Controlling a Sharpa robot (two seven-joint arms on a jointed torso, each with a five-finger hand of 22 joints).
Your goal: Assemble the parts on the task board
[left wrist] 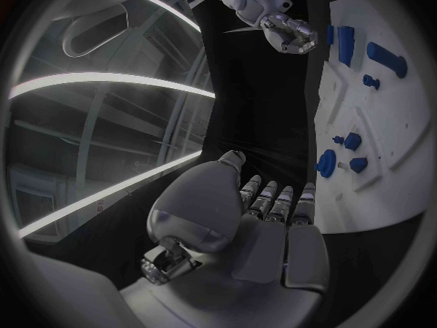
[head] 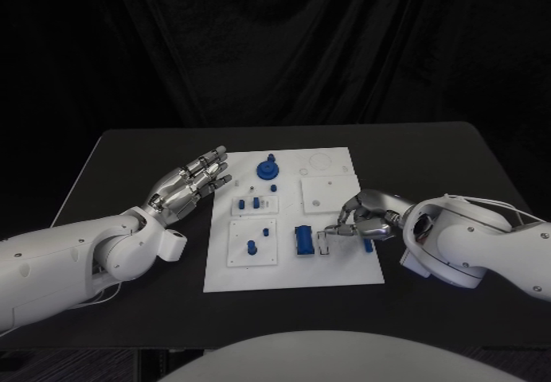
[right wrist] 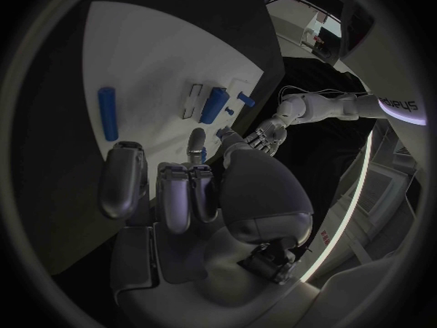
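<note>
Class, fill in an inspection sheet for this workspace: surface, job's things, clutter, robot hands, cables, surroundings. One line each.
Surface: black table, with a bare margin around the board.
Job's things: white task board mid-table; blue parts on it, including a round gear-like piece at the far end and a long blue block nearer.
Clutter: nothing seen.
Robot hands: left robot hand beside the board's left edge, fingers spread, holding nothing; right robot hand over the board's right side, fingers curled; whether it holds a part cannot be told.
Cables: nothing seen on the table.
Surroundings: dark curtain behind the table.
</note>
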